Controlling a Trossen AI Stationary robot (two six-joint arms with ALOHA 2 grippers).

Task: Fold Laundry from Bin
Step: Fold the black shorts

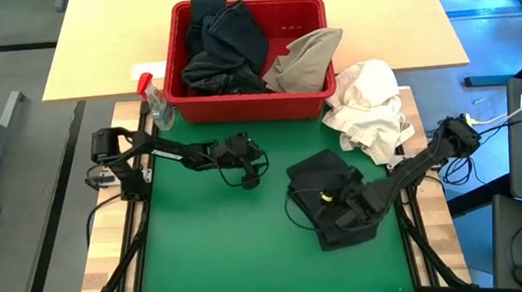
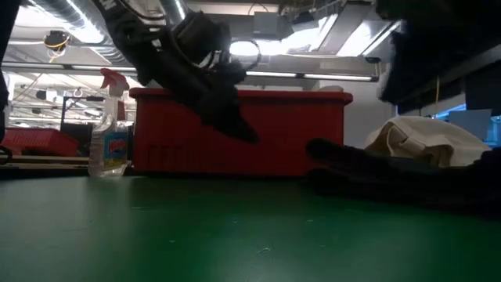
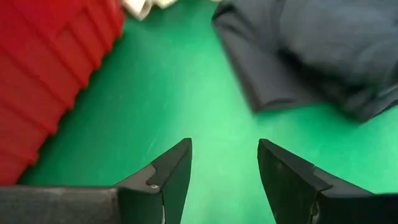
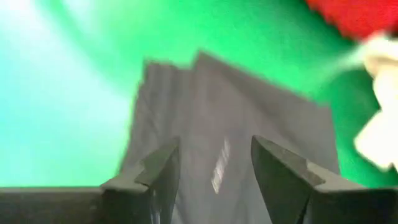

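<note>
garment on the mat: a dark folded garment (image 1: 329, 199) lies lower right of centre in the high view, well apart from the bin.
its long axis: runs roughly from upper left to lower right of that frame, slightly tilted.
bin: the red bin (image 1: 256, 107) sits at the top centre of the frame, with black laundry (image 1: 225, 44) heaped in its left half and a khaki garment (image 1: 306, 60) draped over its right rim.
key relation: the right gripper (image 1: 348, 206) is directly above the dark folded garment, so that cloth lies straight under and ahead of its jaws; the left gripper (image 1: 247, 167) is just left of the garment, over bare green mat (image 1: 213, 252).
nearer arm: the right.
right jaws: spread apart, nothing between them; the right wrist view shows the cloth below the gap.
left jaws: spread, empty, with the garment's edge ahead of them.
right arm pose: reaches in from the right edge, bent low over the cloth.
left arm pose: stretched from the left edge toward centre, lifted off the mat in the low view.
beside the bin: a white cloth bundle (image 1: 367, 105) at upper right, a spray bottle (image 1: 156, 106) at the bin's left corner.
</note>
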